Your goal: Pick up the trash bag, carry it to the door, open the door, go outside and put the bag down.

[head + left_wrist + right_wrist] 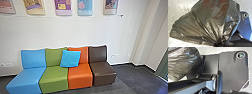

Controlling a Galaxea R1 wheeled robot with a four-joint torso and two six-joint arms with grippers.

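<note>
A dark, see-through trash bag [209, 21] with something reddish inside spreads out in the left wrist view. Its folds run together into a tight neck, where my left gripper [218, 44] is shut on it. The same trash bag [183, 63] appears in the right wrist view, beside the robot's own dark plate and jointed bar. Whether my right gripper is open or shut cannot be made out.
In the head view, joined seats in blue [25, 78], green [55, 77], orange [80, 75] and brown [103, 71] stand along a white wall [62, 30]. A blue cushion [70, 58] rests on them. Dark floor [137, 77] lies to their right, near a greenish frame [163, 66].
</note>
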